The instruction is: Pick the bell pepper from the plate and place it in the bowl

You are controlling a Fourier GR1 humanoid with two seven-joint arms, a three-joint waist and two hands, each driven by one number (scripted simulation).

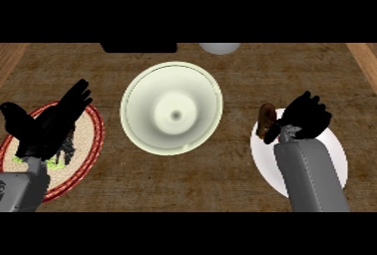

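Pale cream and deep, the bowl (171,107) sits at the middle of the brown woven-looking counter (236,189), and nothing lies inside it. At the left a tan plate with a red rim (94,137) lies partly under the left hand (46,127); small bright green patches show on either side of that hand's wrist, but what they belong to cannot be told. At the right a white plate (335,149) lies mostly under the right forearm and right hand (305,119).

Just left of the right hand, at the white plate's far-left edge, stands a narrow brownish-red thing (267,119), which may be the bell pepper. Its long axis runs near to far, and its far end is rounded. Most of it is in plain view beside the hand.

Left hand: fingers straight and spread, pointing far and to the right, closed round nothing. Right hand: fingers bent over beside the brownish-red thing; whether they clasp it cannot be told.

At the far edge sit a black block (138,47) and a grey rounded thing (219,48).
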